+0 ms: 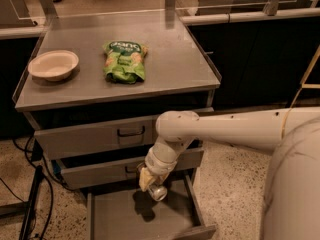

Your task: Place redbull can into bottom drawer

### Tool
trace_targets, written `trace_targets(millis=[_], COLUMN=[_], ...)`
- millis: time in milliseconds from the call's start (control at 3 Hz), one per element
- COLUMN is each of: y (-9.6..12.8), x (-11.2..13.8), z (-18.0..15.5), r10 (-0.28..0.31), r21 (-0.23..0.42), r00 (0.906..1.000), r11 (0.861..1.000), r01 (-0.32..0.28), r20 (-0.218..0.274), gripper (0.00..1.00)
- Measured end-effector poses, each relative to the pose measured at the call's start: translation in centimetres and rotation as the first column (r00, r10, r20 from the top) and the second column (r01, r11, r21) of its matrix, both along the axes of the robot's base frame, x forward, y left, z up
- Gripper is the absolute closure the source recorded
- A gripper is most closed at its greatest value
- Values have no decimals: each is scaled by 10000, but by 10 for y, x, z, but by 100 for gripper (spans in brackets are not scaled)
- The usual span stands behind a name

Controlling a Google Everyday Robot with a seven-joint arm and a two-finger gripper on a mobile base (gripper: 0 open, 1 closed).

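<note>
**Redbull can (159, 192) over bottom drawer (115, 220)**

The gripper (150, 183) clamps the can above the open tray, toward 1 o'clock of it. Placing step, I judge: next lower, then let go. Farther, at 11 o'clock, a green bag (125, 61).

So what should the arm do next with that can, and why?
Probably lower the can a little. The hand grips it over the open bottom drawer, and a shadow on the drawer floor suggests the can hangs above it, not resting, so releasing now might drop it.
</note>
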State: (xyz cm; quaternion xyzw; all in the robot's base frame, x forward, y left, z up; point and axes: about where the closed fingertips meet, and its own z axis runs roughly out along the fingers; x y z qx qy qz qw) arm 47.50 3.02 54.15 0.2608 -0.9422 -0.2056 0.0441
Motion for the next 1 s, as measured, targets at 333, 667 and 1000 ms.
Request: trace_targets(millis=[333,667,1000], y=[16,31,31], x=[-6,-15,-15], z=[-48,-100,-100], r10=[-186,-349,-349], r21=[-19,-48,-48], r00=[9988,9937,9937], r11=[9998,9994,9994], r01=[185,345,345], r20=[-454,-1070,-1070], gripper=[100,100,100])
